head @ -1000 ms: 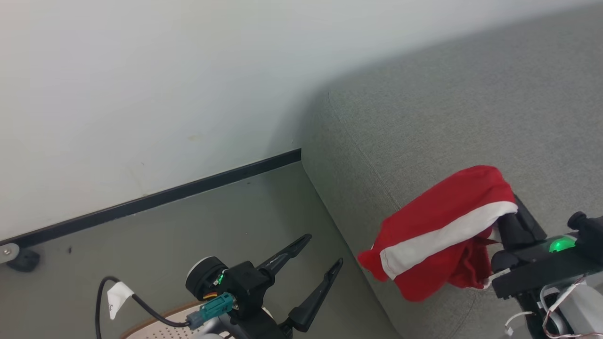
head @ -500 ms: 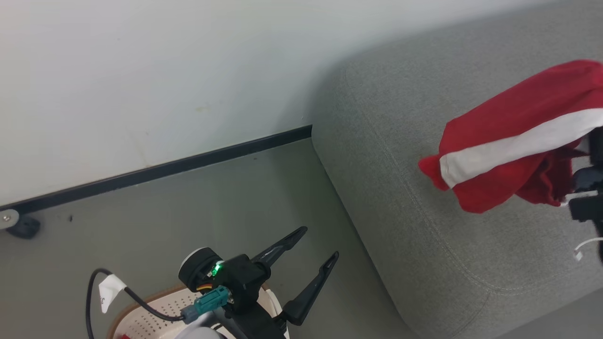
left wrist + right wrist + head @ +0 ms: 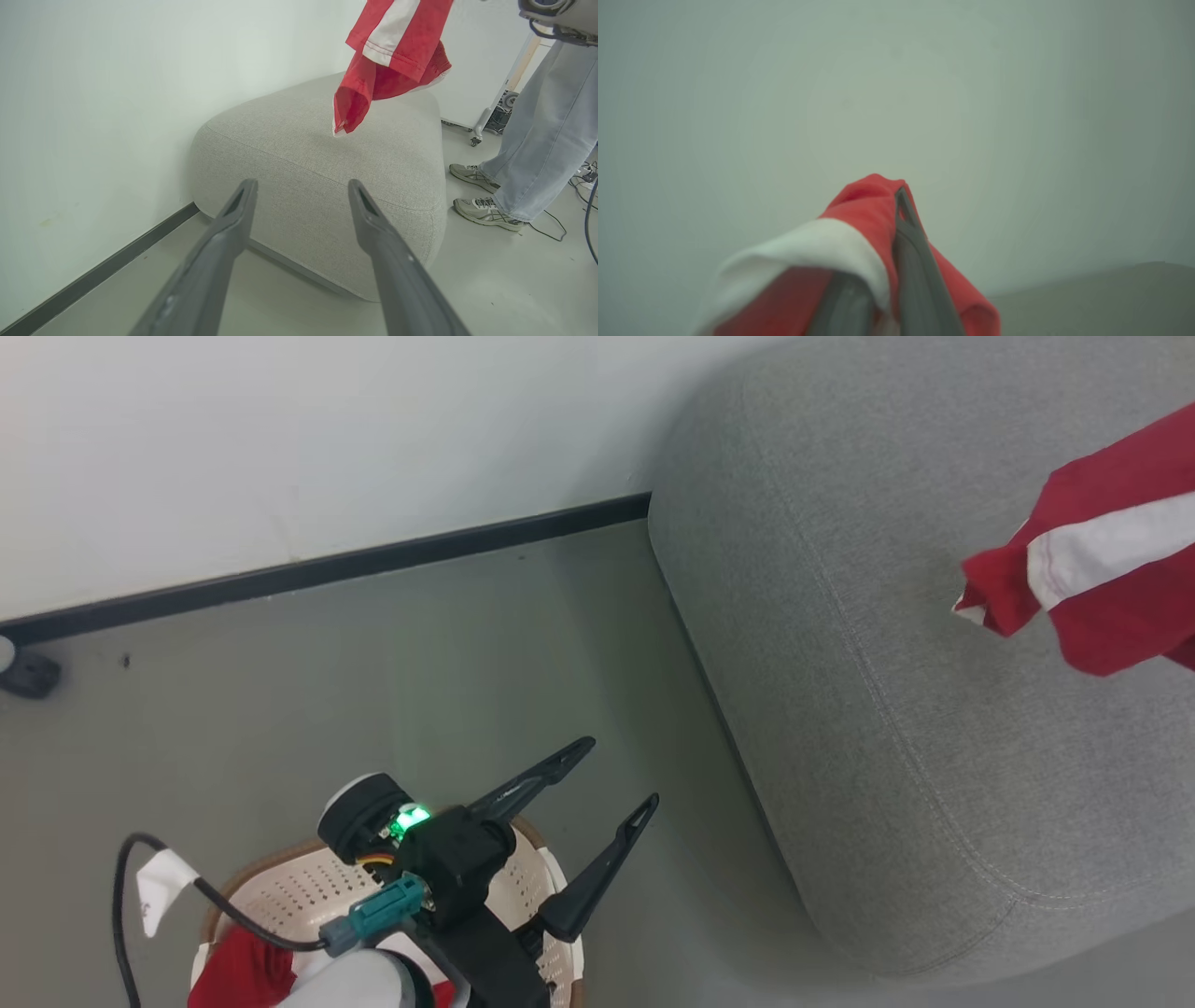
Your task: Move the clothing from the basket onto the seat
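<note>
seat [image 3: 887,616]: head view, a grey cushion with a rounded corner and a faint seam, set against the pale wall [image 3: 280,448].
clothing [image 3: 1111,569]: head view, red with a white band, hanging over the seat's right part.
left gripper [image 3: 619,770]: head view, out over the floor [image 3: 373,663], apart from the seat's edge, fingers spread wide with nothing between them.
basket [image 3: 299,896]: head view, under the left gripper, well apart from the seat, with a second red garment [image 3: 233,971] lying in it.
clothing: left wrist view, dangling above the seat, lowest corner near the cushion; cannot tell whether it touches.
person's legs [image 3: 537,140]: left wrist view, jeans and trainers, standing just beside the seat.
right gripper [image 3: 896,210]: right wrist view, fingers drawn close together, pinching the clothing, which drapes over them.
</note>
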You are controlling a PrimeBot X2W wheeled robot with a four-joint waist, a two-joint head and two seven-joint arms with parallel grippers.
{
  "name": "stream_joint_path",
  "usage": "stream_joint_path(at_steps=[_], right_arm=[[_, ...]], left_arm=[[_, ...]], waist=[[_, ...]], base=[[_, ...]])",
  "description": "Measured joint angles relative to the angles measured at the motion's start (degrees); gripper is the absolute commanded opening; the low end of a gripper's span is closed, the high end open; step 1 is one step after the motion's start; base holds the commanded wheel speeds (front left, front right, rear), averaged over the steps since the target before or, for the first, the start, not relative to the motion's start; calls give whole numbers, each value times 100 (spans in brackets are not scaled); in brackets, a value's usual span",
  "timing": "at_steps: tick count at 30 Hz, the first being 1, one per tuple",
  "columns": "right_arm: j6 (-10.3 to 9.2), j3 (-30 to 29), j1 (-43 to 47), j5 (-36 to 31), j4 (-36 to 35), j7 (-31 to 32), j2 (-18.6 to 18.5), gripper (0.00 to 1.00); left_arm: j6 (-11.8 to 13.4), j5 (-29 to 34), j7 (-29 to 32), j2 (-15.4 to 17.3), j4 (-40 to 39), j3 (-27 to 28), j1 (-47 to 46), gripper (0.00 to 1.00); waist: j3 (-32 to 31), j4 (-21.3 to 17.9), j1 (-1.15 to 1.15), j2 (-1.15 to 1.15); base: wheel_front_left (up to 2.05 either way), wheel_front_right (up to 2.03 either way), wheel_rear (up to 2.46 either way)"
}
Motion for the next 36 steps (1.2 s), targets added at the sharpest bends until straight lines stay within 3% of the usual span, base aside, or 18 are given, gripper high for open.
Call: stream_joint_path(at_steps=[13,20,30,36], right_arm=[[-66,-547,-719,82,1047,0,-192,0],[-297,-772,-1081,-174,1254,-1,-269,0],[-285,-377,-963,-575,2042,0,-36,0],[-563,-12,-644,-1265,2687,0,-120,0]], left_arm=[[-54,31,105,288,-470,204,-367,100],[-102,32,118,428,-542,287,-431,100],[-146,31,107,512,-509,341,-502,100],[-146,31,63,535,-497,360,-503,100]], waist=[[923,204,1,1],[1343,308,1,0],[1588,416,0,0],[1575,398,-1,0]], base=[[0,0,0],[0,0,0],[0,0,0],[0,0,0]])
